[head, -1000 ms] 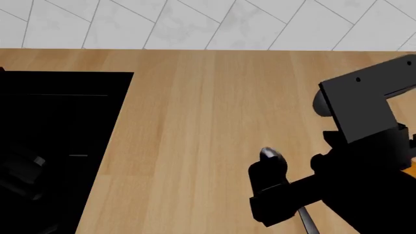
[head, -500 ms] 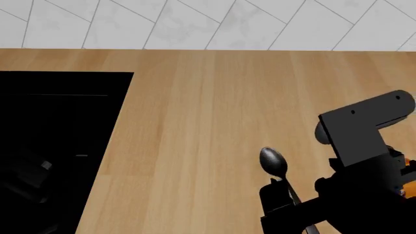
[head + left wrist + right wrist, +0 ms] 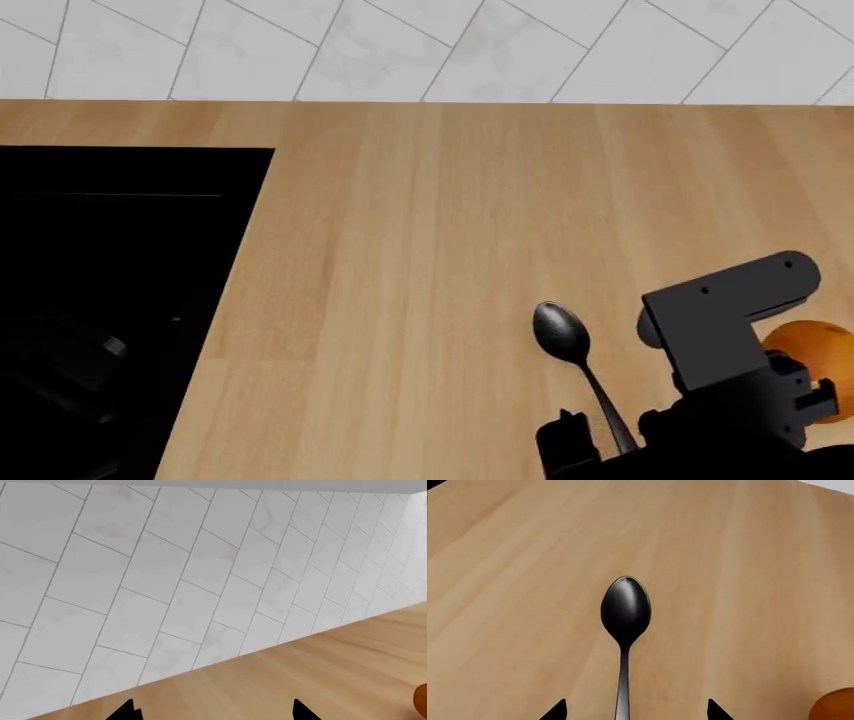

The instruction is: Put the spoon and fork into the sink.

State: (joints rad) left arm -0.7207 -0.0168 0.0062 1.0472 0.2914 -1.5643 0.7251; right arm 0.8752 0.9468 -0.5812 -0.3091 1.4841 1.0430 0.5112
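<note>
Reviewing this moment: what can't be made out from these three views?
- Fork: in no view.
- Sink inside: head view, solid black; drain not visible, left part cut off by the edge.
- Spoon handle end: head view, hidden under the right arm; right wrist view, cut off by the edge.
- Orange object: partly hidden by the arm; can't identify.
- Left gripper: only fingertips show.
</note>
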